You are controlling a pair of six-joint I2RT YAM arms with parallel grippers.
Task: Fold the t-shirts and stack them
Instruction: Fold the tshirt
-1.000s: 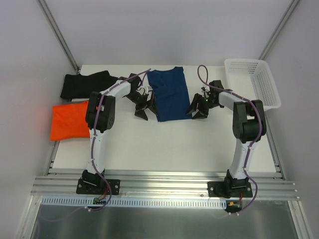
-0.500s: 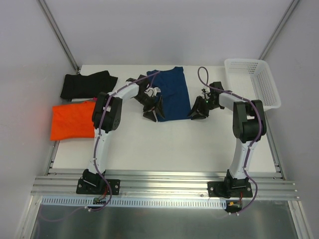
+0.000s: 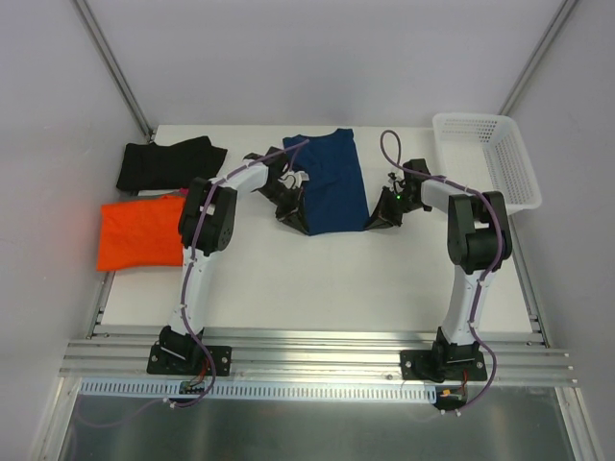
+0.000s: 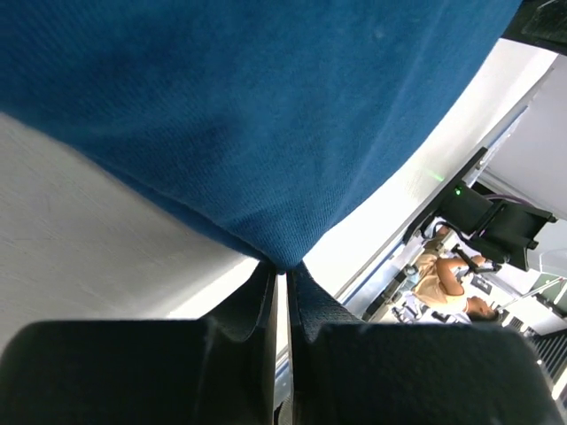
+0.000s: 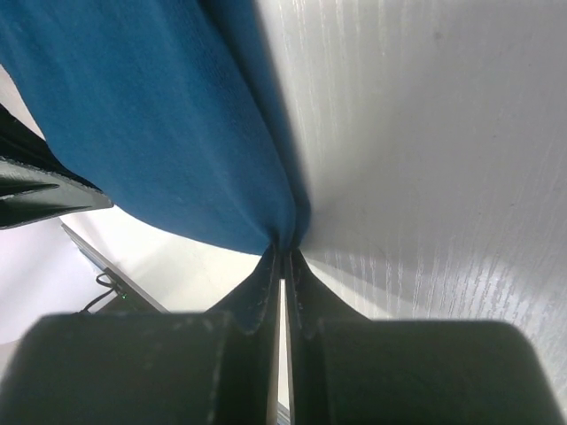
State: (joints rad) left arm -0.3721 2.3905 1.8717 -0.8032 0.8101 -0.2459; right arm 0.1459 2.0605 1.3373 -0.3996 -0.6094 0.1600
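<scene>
The navy blue t-shirt (image 3: 332, 182) lies flat at the table's back centre, and it fills the upper part of the left wrist view (image 4: 248, 115) and the upper left of the right wrist view (image 5: 168, 133). My left gripper (image 3: 300, 223) is shut on its near left corner, the cloth pinched between the fingertips (image 4: 282, 266). My right gripper (image 3: 373, 221) is shut on the near right corner (image 5: 285, 250). An orange t-shirt (image 3: 135, 233) lies at the left edge. A black t-shirt (image 3: 165, 161) lies behind it.
A white lattice basket (image 3: 485, 158) stands at the back right of the table. The metal rail (image 3: 317, 351) carrying both arm bases runs along the near edge. The left arm's upper link (image 3: 202, 216) hangs close to the orange shirt's right edge.
Both grippers closed from open onto the blue shirt's near corners. The left gripper moved right onto the cloth; the right gripper stayed at the shirt's edge.
</scene>
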